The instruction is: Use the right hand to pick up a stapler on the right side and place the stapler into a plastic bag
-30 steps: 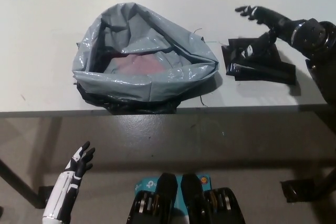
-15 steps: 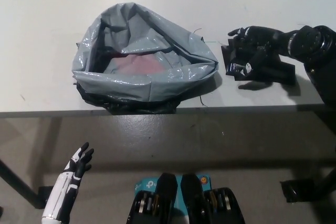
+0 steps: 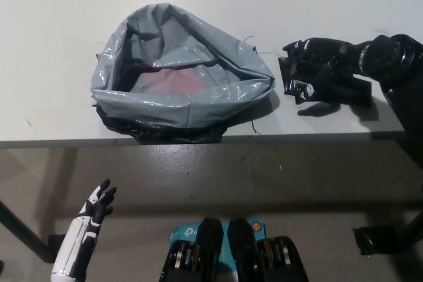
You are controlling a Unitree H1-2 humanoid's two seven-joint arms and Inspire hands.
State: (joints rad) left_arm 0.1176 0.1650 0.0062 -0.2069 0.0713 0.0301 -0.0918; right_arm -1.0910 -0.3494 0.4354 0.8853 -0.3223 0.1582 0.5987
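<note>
grey plastic bag (image 3: 182,74); black stapler (image 3: 324,80)

Grey plastic bag (image 3: 185,107) sat crumpled on the table, mouth gaping upward; black stapler (image 3: 353,89) lay flat at its 3 o'clock, near but apart.

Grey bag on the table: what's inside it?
Only a reddish patch shows at the bottom of the plastic bag; what it is, I cannot tell. Its crumpled walls hide the rest. The stapler is outside, under the right hand.
</note>
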